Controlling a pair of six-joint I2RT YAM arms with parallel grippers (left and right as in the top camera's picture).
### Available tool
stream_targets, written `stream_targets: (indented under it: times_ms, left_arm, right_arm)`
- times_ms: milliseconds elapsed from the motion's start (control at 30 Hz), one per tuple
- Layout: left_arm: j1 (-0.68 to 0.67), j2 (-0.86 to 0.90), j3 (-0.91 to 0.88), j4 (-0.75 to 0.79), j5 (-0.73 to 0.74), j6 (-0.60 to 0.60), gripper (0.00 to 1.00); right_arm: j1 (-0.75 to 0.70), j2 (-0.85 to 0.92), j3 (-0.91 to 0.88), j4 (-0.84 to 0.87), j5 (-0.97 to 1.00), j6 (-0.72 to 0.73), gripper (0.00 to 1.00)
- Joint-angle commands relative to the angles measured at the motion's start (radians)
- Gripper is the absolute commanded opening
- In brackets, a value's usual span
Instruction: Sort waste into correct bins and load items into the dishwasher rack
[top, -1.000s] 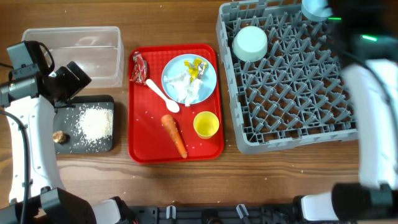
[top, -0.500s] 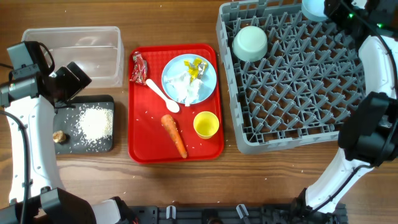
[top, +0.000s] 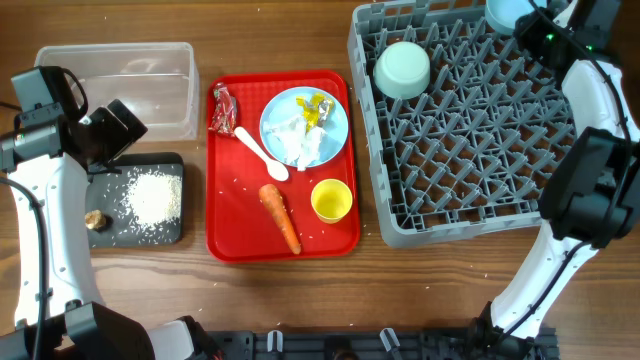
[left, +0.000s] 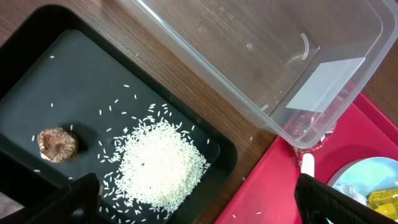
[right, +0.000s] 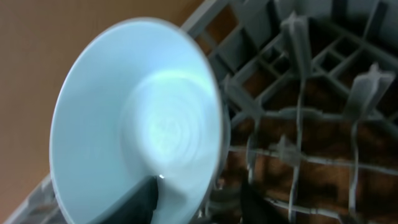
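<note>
my right hand (right: 198, 198) straddles the rim of the bowl (right: 134, 124) at the far right corner of the rack (top: 470, 130), half closed, and i cannot tell whether it grips, so i would seat the bowl on edge between pegs (right: 292, 37) before easing off.

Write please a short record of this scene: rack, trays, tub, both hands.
rack: one bowl upside down; second bowl at far corner
red tray: plate with tissue and yellow wrapper, spoon, cup, carrot, red wrapper
black tray: rice, brown lump
tub: no waste seen
left hand: open
right hand: fingers astride second bowl's rim, grip unclear
</note>
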Motion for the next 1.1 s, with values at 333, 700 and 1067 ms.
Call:
stream_targets:
  times_ms: [333,700,1067]
  left_arm:
    - [0.005,0.002,0.012,0.003,-0.006,-0.005,1.0]
    - [0.005,0.002,0.012,0.002,-0.006,-0.005,1.0]
    - [0.005,0.002,0.012,0.002,-0.006,-0.005,1.0]
  right_arm:
    - [0.011,-0.023,0.0,-0.02,0.044,-0.05,0.04]
    - [0.038,0.039,0.0,0.121,0.035,-0.046,0.19]
    - [0.043,0.006,0.003,0.057,-0.029,-0.146,0.04]
